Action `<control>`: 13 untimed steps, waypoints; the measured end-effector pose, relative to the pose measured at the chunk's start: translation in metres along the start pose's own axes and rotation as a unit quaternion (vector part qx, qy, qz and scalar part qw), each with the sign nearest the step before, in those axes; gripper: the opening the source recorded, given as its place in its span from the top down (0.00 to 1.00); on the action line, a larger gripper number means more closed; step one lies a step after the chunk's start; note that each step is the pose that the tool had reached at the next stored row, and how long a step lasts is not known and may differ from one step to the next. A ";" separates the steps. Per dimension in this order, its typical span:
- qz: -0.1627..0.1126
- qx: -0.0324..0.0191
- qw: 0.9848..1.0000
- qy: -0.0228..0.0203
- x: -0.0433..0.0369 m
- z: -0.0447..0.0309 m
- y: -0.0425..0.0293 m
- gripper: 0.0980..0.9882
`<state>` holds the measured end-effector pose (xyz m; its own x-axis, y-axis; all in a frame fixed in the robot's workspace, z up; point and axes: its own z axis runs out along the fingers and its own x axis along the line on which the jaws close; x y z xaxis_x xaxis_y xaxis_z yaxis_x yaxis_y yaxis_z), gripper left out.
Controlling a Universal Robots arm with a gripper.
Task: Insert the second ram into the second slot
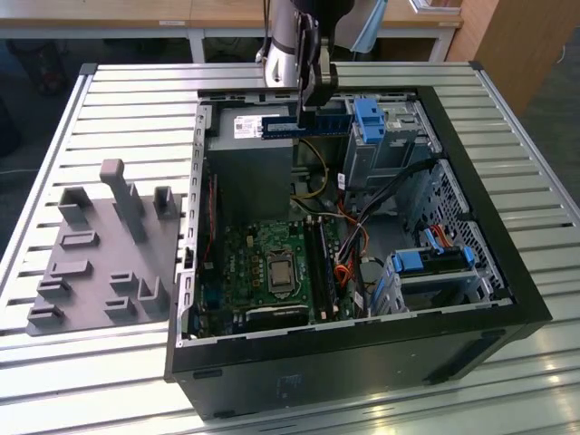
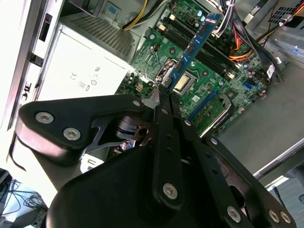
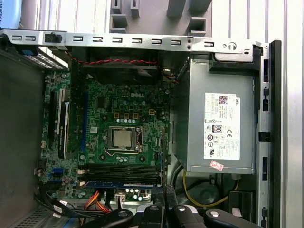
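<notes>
The second ram (image 1: pixel 279 129) is a thin blue board with a pale label. My gripper (image 1: pixel 306 116) is shut on it and holds it level above the motherboard's edge, beside the grey power supply (image 1: pixel 246 154), in the open computer case. In the second wrist view the stick (image 2: pixel 197 40) juts out from the closed fingertips (image 2: pixel 160 97) over the green motherboard (image 2: pixel 152 61). In the first wrist view it shows edge-on as a thin dark line (image 3: pixel 161 161) ahead of the gripper (image 3: pixel 164 208). The dark memory slots (image 1: pixel 319 258) (image 3: pixel 118 171) lie beside the processor socket, below and apart from the stick. I cannot tell which one is the second slot.
A blue strip (image 3: pixel 121 184) runs along the outermost memory slot. Orange and black cables (image 1: pixel 349 263) crowd the slots' side. Blue-tabbed drive bays (image 1: pixel 435 263) fill the exterior view's right of the case. A grey fixture plate (image 1: pixel 100 263) with upright pegs lies on the slatted table.
</notes>
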<state>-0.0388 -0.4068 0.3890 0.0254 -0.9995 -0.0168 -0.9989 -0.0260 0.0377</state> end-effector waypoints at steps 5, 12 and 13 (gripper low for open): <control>0.000 0.000 1.000 0.000 0.0016 0.0000 0.0000 0.96; 0.000 0.000 1.000 0.000 0.0099 -0.0001 0.0002 0.96; 0.000 0.000 1.000 0.000 0.0112 -0.0001 0.0003 0.96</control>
<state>-0.0388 -0.4180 0.3889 0.0252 -0.9995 -0.0169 -0.9990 -0.0259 0.0377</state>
